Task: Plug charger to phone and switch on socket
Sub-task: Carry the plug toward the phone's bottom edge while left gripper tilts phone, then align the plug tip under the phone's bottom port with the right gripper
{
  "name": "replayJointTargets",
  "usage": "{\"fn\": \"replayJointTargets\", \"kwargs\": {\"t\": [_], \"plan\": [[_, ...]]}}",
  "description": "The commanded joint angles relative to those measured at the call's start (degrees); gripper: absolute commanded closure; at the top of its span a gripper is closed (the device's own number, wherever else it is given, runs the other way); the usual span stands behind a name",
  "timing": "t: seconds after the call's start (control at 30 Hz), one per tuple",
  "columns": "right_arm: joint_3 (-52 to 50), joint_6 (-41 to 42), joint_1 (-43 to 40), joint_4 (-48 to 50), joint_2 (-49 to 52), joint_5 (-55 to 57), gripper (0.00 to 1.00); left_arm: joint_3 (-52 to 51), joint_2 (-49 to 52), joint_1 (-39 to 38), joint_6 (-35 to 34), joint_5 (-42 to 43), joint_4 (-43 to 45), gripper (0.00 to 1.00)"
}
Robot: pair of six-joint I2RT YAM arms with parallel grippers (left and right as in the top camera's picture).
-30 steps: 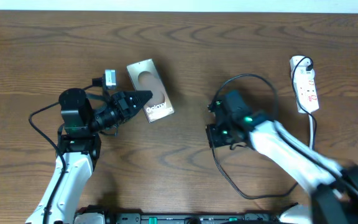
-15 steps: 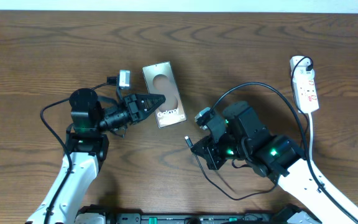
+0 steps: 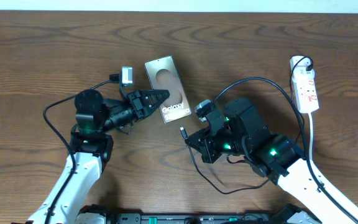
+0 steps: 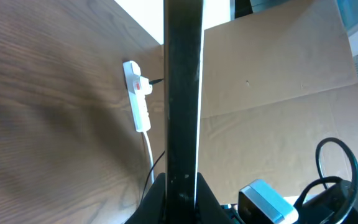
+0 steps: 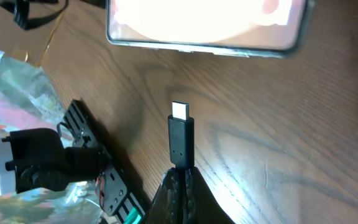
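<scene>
Align plug w/ phone end
Your R gripper (image 5: 180,179) is pinched shut on the charger (image 5: 181,140), tip just short of the phone (image 3: 169,89). L gripper (image 3: 158,96) clamps the phone's side. Square up, push slowly. Socket (image 3: 305,84) is far R.

I see a brown wooden table (image 3: 42,50) with wavy grain; it looks smooth and a little shiny. The slim silvery-beige phone (image 3: 166,89) has a glossy face that glares bright white in my right wrist view. The thin black charger (image 5: 181,140) has a smooth, dull plastic plug with a shiny metal end. The long white socket strip (image 3: 305,84) is smooth plastic. The brown cardboard sheet (image 4: 278,93) looks dull and creased.
</scene>
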Motion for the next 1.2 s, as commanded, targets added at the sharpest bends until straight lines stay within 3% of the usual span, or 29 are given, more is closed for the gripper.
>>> {"fn": "replayJointTargets", "kwargs": {"t": [0.0, 0.63, 1.17], "plan": [[0.48, 1.53, 0.46, 1.07, -0.04, -0.50, 0.99, 1.79, -0.46, -0.81, -0.42, -1.09, 1.25, 0.92], [0.48, 2.40, -2.45, 3.45, -0.04, -0.50, 0.99, 1.79, -0.48, -0.81, -0.44, -0.17, 1.51, 0.92], [0.48, 4.28, -2.40, 6.16, -0.04, -2.62, 0.99, 1.79, -0.48, -0.81, -2.82, 1.77, 10.67, 0.92]]}}
